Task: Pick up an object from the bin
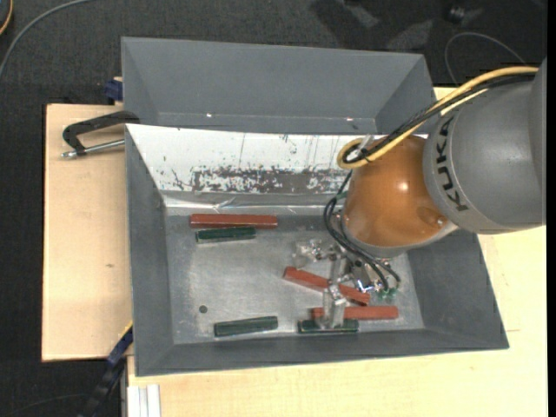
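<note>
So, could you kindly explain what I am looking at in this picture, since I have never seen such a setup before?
One camera looks down, slightly from the side, into a grey metal bin. The big grey shape coming in from the right is a robot arm; the orange dome and the cables are parts of it. Its jaws are down low near the bin's front right, among a small cluster of red bars and a dark green bar. I cannot tell whether anything is held. Further left, a second green bar lies at the front, and a long red bar lies near the back wall with a third green bar beside it. The job is to lift one thing out.
</note>
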Controlling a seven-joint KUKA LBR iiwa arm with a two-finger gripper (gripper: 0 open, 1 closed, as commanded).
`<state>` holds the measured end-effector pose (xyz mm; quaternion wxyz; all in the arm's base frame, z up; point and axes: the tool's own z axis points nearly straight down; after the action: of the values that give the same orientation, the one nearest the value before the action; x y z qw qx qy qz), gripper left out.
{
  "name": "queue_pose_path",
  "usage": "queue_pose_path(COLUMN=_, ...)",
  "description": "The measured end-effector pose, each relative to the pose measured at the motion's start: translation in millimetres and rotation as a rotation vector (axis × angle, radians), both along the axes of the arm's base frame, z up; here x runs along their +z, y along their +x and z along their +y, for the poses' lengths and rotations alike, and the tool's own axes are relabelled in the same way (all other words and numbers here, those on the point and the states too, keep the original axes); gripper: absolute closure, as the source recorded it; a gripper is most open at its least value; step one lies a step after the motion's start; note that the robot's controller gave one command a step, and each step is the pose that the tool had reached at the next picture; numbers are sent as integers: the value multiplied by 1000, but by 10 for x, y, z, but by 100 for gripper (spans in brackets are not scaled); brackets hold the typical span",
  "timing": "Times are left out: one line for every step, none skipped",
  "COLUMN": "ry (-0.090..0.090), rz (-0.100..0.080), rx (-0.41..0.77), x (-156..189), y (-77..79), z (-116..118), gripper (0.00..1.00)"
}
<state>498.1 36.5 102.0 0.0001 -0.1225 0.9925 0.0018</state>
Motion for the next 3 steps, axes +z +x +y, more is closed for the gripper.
queue_pose_path(ry=-3, rz=-5, rx=-146, x=5, y=95, z=-411, gripper=0)
queue_pose_path(ry=-1, rz=0, rx=-275, x=-319, y=192, z=-60, gripper=0)
queue_pose_path(ry=-2, rz=-2, rx=-274, x=-310, y=201, z=-56, gripper=0)
